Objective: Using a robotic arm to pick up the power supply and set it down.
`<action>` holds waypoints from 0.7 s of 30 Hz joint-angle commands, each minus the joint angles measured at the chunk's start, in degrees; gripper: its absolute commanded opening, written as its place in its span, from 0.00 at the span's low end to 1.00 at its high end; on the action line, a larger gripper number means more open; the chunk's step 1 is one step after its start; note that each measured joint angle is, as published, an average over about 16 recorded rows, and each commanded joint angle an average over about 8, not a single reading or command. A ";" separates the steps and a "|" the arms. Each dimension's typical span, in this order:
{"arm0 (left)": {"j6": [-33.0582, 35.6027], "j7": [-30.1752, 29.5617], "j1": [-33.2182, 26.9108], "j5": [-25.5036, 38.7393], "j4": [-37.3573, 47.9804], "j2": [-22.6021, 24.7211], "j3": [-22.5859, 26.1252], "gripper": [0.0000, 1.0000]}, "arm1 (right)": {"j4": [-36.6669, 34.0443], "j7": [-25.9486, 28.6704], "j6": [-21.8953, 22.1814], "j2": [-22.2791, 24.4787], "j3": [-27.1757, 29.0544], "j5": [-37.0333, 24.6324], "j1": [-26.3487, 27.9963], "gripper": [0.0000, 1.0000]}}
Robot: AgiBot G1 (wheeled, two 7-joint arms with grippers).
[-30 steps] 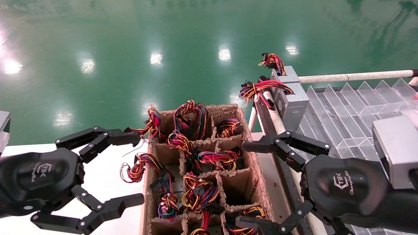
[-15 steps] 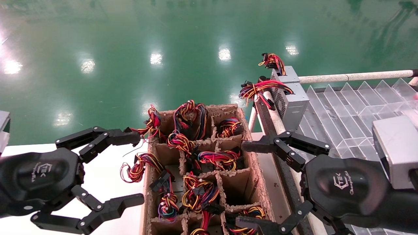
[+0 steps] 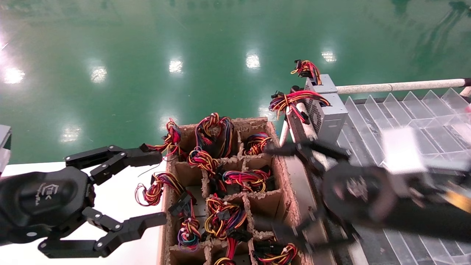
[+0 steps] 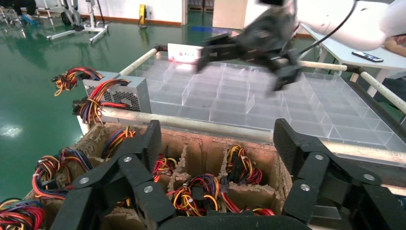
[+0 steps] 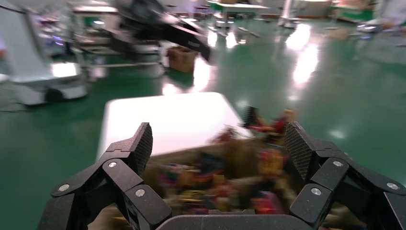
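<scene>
The right gripper [image 3: 283, 191] had swung left over the cardboard crate [image 3: 283, 176], fingers spread and empty. The power supply [image 3: 327, 114] stood beyond it, at the clear tray's [image 3: 397, 110] far-left edge. The left gripper [image 3: 147, 191] hung open, left.

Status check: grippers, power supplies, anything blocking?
Left gripper open, beside the cardboard crate. Right gripper open, empty, above the crate's right edge. Power supplies on the clear tray, untouched. Loose wire bundles fill the crate.

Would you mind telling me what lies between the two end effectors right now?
In the head view, the cardboard divider box with its wire bundles lies between the left end effector and the right end effector.
</scene>
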 commanded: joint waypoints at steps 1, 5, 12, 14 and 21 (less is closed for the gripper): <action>0.00 0.00 0.00 0.00 0.00 0.00 0.00 0.00 | -2.21 -1.95 0.91 -1.95 -0.78 -2.33 1.31 1.00; 0.00 0.00 0.00 0.00 0.00 0.00 0.00 0.00 | -12.95 -8.11 0.87 -8.66 -3.32 -6.87 6.39 1.00; 0.00 0.00 0.00 0.00 0.00 0.00 0.00 0.00 | -33.06 -17.67 6.59 -20.67 -6.27 -13.08 15.16 1.00; 0.00 0.00 0.00 0.00 0.00 0.00 0.00 0.00 | -37.65 -19.64 9.15 -23.88 -6.72 -14.24 17.15 1.00; 0.00 0.00 0.00 0.00 0.00 0.00 0.00 0.00 | -48.17 -25.18 11.17 -31.80 -7.39 -15.31 22.07 1.00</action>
